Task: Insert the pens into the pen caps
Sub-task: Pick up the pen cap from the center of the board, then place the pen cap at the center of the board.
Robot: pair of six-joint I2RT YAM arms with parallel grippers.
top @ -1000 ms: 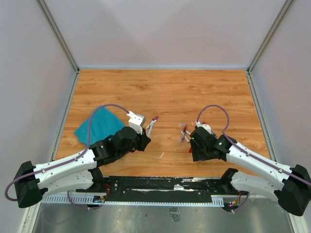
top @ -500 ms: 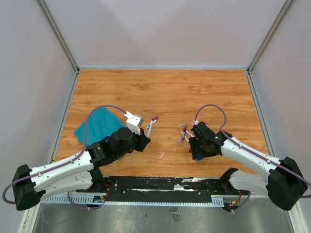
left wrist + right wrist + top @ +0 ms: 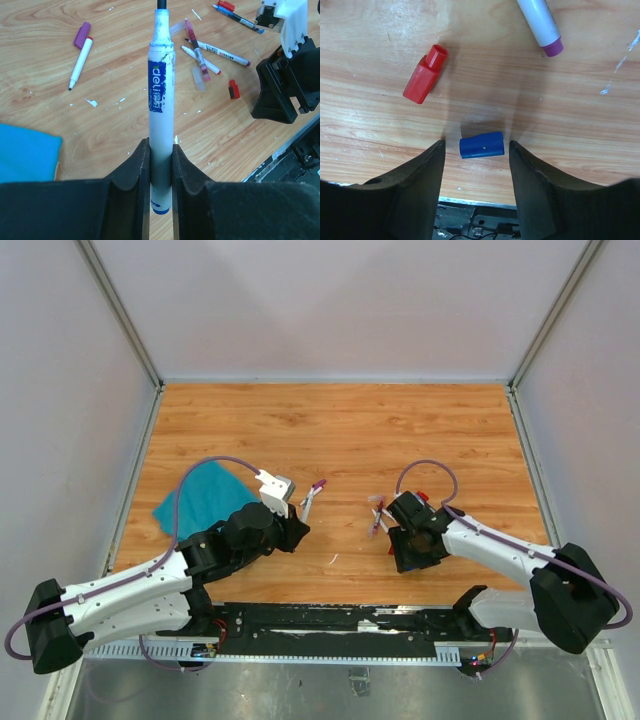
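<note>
My left gripper (image 3: 161, 150) is shut on a white pen (image 3: 161, 95) with a blue label; the pen sticks forward above the table, its dark tip at the top of the left wrist view. My right gripper (image 3: 476, 145) is open and low over the wood. A small blue pen cap (image 3: 481, 145) lies on its side between the fingers, touching neither. A red cap (image 3: 424, 75) lies to its upper left, and a pen end with a purple plug (image 3: 542, 27) is at the top. In the top view the right gripper (image 3: 407, 558) sits just below a cluster of pens (image 3: 378, 515).
A teal cloth (image 3: 200, 498) lies at the left. An uncapped pen (image 3: 80, 55) with a red end and a loose purple cap rest on the wood left of the held pen. Several loose pens (image 3: 202, 60), a red cap (image 3: 233, 89) and a blue pen (image 3: 240, 17) lie ahead. The table's near edge is close below the right gripper.
The right gripper has moved down a little and its jaws have narrowed around the blue cap. The left arm and its pen have not moved.
</note>
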